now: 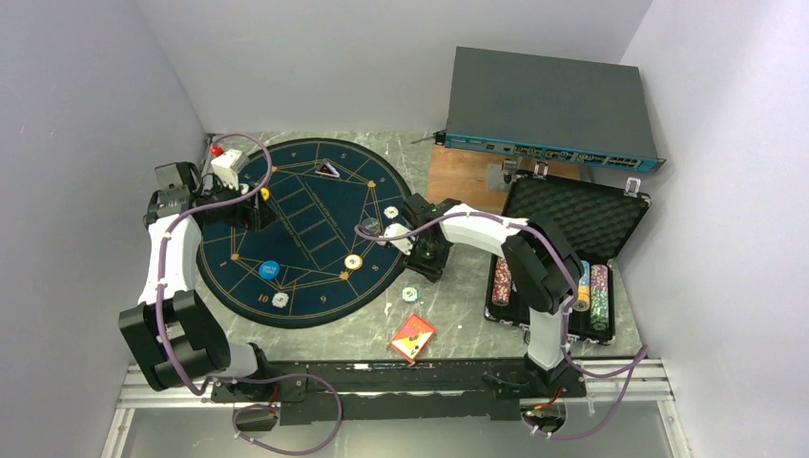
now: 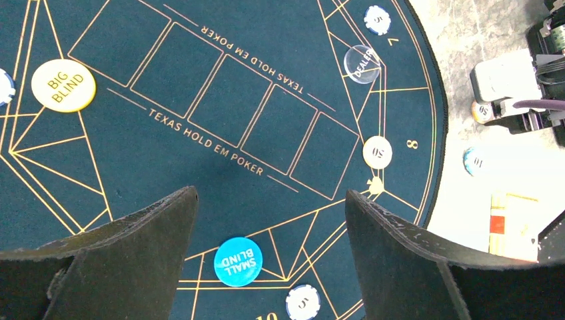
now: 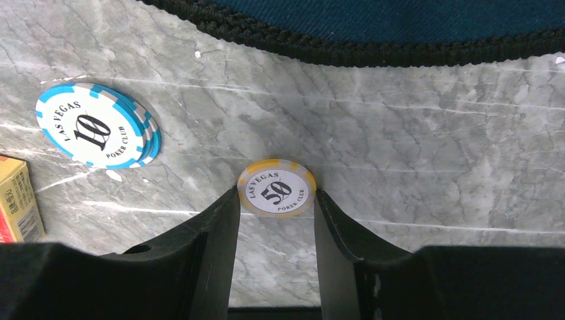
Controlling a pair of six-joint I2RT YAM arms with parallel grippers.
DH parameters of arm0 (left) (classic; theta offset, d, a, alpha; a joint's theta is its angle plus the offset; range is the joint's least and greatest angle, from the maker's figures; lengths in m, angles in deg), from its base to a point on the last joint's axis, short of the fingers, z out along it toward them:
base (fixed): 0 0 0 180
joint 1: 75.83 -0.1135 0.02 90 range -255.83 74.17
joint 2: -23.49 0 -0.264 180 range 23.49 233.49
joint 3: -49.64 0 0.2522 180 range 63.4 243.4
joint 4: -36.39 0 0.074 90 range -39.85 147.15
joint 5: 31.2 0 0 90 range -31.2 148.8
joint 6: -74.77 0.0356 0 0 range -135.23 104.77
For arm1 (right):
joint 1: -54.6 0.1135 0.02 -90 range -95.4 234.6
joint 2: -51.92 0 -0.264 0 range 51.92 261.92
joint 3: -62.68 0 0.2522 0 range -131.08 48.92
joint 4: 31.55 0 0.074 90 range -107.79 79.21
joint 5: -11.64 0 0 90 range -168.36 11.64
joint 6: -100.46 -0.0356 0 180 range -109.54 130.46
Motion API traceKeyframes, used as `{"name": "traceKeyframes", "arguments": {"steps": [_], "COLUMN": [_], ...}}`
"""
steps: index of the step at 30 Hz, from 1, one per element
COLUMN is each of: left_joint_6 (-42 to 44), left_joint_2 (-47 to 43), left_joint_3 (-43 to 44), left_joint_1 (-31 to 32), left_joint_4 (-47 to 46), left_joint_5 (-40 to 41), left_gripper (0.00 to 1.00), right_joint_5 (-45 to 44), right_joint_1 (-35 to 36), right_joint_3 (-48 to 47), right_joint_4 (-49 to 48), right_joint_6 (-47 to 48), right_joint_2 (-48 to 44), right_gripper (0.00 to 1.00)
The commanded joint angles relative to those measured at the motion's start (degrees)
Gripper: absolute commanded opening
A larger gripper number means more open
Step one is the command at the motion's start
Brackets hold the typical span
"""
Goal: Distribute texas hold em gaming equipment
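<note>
Pinching the 50 chip [image 3: 276, 187], right gripper [image 3: 276, 195] has 10 chips [image 3: 93, 127] leftward undealt; left gripper [image 2: 270, 193] hangs spread above partly stocked mat [image 2: 133, 193].

Yellow chip [image 3: 276, 188] reads 50 (blue chip [image 3: 93, 127]: 10).

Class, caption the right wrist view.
Right gripper grips a yellow 50 chip; blue 10 chips lie nearby on marble table.

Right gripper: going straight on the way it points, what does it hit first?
The yellow-rimmed 50 chip, sitting between the fingers of the right gripper, which seem to touch its rim. Behind it, the marble table. Whether the chip is lifted is unclear.
</note>
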Motion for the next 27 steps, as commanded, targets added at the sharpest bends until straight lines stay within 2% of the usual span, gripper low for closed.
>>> {"name": "traceKeyframes", "arguments": {"steps": [1,9,13,27], "left_joint_6": [-0.04,-0.17,-0.44,-0.20], "left_joint_2": [0.76,1.37,1.92,2.66], "left_joint_3": [2.16,2.89,3.23,3.59], "left_joint_1": [-0.18,-0.20,-0.20,-0.18], "left_joint_4": [-1.18,-1.17,-1.27,-1.04], "left_joint_5": [-1.06,-1.00,-1.05,-1.02], "left_gripper": [0.87,0.87,0.87,0.87], "right_joint_5": [0.95,0.87,0.92,2.42], "right_joint_1": [0.16,-0.17,-0.32,-0.63], "right_joint_3": [2.43,-3.16,-7.34,-28.93], "right_joint_4": [-1.89,-1.22,-0.66,-0.34], "right_joint_6": [0.10,-0.44,-0.32,-1.17], "right_joint_2": [2.33,-1.99,-1.37,12.76], "right_gripper": [0.33,0.32,0.32,0.32]}}
